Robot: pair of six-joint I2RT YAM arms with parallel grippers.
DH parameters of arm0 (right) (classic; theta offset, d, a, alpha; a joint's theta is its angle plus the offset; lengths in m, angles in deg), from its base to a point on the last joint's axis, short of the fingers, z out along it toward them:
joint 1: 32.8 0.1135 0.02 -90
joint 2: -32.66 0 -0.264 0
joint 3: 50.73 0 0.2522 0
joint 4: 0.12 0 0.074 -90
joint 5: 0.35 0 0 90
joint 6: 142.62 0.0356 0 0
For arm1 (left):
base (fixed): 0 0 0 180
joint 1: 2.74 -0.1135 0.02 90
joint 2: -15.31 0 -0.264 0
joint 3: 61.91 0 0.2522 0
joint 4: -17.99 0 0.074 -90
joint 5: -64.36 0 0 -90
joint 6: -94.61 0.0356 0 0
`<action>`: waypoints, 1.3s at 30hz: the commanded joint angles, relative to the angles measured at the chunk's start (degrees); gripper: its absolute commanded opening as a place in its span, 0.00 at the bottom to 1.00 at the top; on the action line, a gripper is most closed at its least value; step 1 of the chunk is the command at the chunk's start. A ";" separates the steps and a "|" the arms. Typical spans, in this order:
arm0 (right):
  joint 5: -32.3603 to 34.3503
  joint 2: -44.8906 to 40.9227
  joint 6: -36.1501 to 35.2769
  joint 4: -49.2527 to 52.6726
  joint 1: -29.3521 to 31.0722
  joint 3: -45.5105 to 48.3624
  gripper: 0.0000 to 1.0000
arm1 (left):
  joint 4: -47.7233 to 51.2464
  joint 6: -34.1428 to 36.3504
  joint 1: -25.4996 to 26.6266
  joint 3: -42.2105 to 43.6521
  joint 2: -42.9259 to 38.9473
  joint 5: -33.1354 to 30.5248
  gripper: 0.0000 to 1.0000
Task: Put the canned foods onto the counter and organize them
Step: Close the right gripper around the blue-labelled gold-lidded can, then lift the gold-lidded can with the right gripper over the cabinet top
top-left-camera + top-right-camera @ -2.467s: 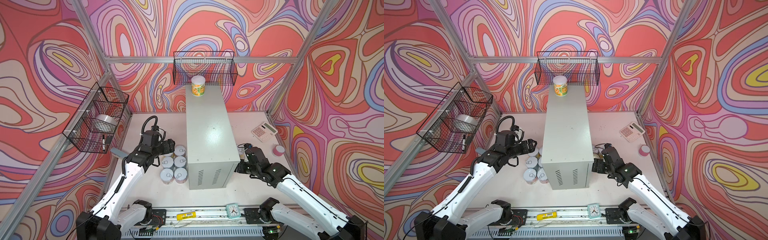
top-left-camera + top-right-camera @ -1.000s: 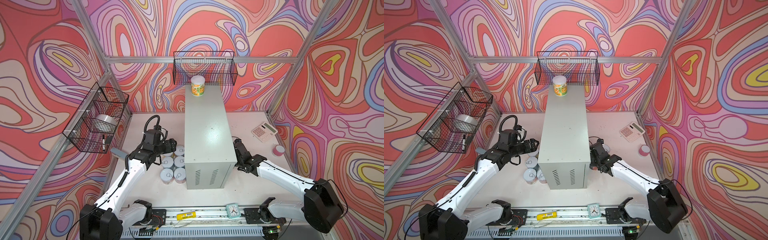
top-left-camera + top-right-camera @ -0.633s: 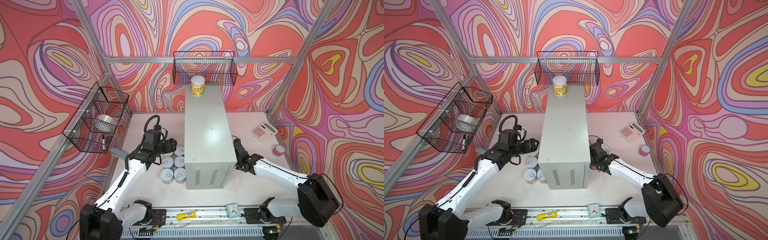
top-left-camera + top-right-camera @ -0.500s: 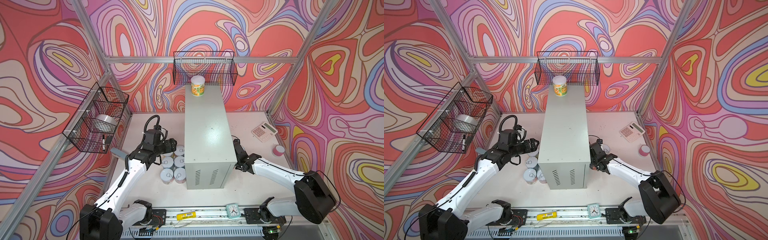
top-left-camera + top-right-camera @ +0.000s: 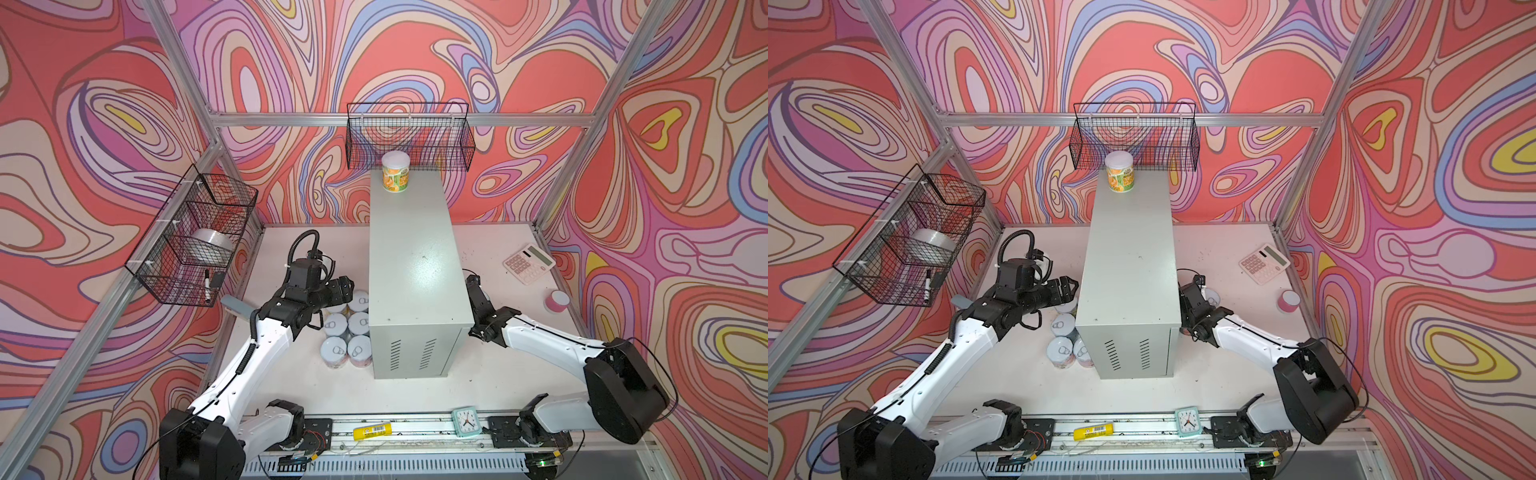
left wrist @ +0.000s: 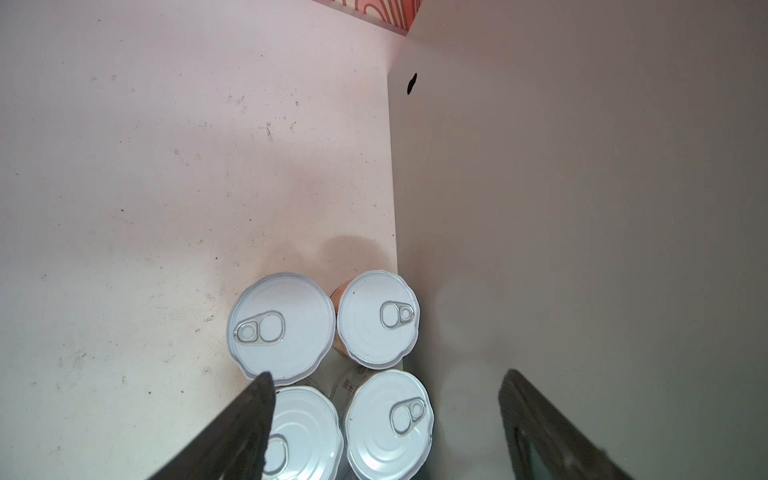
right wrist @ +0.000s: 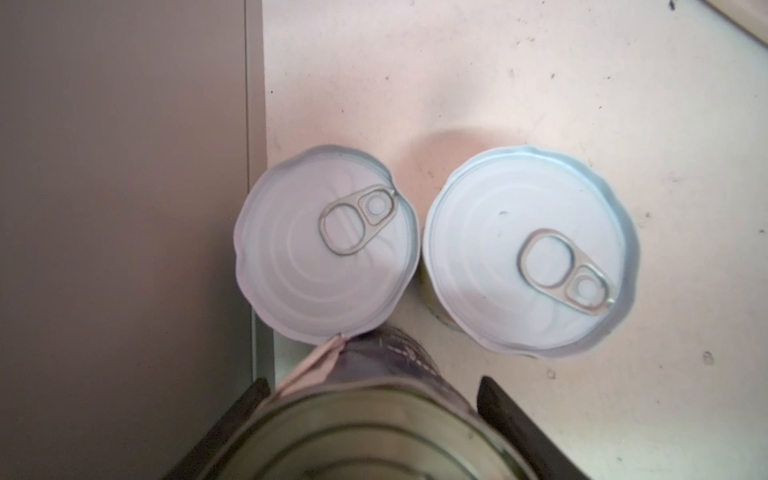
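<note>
Beside counter (image 5: 411,266), right end effector (image 7: 372,384) pinches upright can (image 7: 374,436); left end effector (image 6: 386,376) spread.

Can (image 7: 374,436) within right claw (image 7: 372,388) blurred, cropped by frame edge; label unreadable; grip contact unclear.

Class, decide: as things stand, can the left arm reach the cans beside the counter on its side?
Probably yes: the left end effector hangs open right above those cans, nothing between; the counter wall may crowd one finger.

bright overhead light, glare on counter (image 5: 419,266)
</note>
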 commanded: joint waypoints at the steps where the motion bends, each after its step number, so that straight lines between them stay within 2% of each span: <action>1: -3.21 -0.33 1.35 -0.51 0.66 1.44 0.62 | -0.91 -0.55 0.13 0.29 -0.14 0.29 0.85; 3: -3.45 -1.26 1.13 0.11 0.64 1.15 0.51 | -0.94 -0.61 0.19 0.28 -0.12 0.29 0.85; 4: -3.45 -1.71 1.17 0.45 0.61 0.85 0.33 | -0.90 -0.66 0.18 0.36 -0.16 0.23 0.85; 5: -3.28 -2.08 1.10 0.81 0.62 0.72 0.03 | -0.92 -0.61 0.18 0.37 -0.25 0.22 0.85; 6: -3.02 -2.34 1.25 1.37 0.62 0.42 0.00 | -0.90 -0.58 0.18 0.34 -0.37 0.05 0.85; 14: -2.42 -6.73 -0.38 10.38 0.59 -5.51 0.00 | -0.47 -0.48 0.15 0.27 -1.22 -0.62 0.85; 22: -2.07 -11.30 -2.93 27.20 0.49 -18.56 0.00 | -0.18 -0.39 0.18 0.46 -2.11 -1.41 0.84; 28: 2.53 -13.82 -6.69 37.73 -0.21 -31.04 0.00 | 0.13 0.09 0.18 0.04 -2.96 -2.00 0.85; 34: 7.26 -12.78 -11.59 45.28 -1.05 -46.36 0.00 | 1.48 0.92 0.18 -0.63 -3.65 -3.22 0.84; 39: 5.19 -8.46 -15.83 50.57 -1.07 -61.59 0.00 | 4.86 2.16 1.06 -3.20 -4.37 -3.65 0.86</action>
